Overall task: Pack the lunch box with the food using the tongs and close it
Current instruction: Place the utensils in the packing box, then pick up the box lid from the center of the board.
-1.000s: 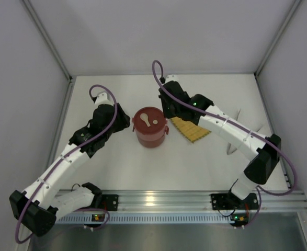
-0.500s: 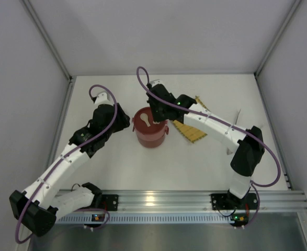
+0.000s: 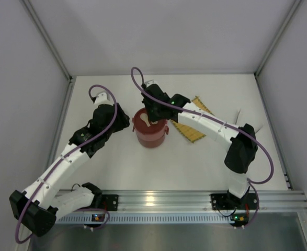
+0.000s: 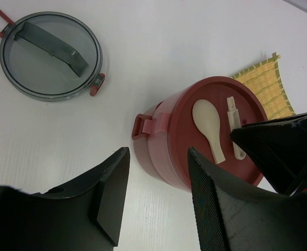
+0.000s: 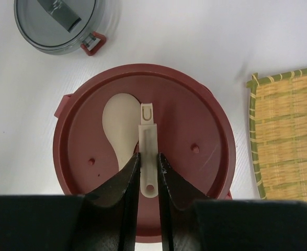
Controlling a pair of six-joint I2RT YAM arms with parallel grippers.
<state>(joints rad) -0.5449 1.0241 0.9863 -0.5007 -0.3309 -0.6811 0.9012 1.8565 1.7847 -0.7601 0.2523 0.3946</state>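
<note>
Right arm has swung from the mat (image 3: 191, 129) to above the lunch box (image 3: 152, 138), which stands lidded at table centre. Left gripper (image 4: 157, 157) sits at its 9 o'clock, jaws wide, empty. Right gripper (image 5: 148, 159) is narrow, holding the beige stick (image 5: 147, 133) above the lid.

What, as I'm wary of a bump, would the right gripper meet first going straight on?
Most likely the lunch box's lid or what lies on it, though how far above it the gripper hangs is unclear.
</note>
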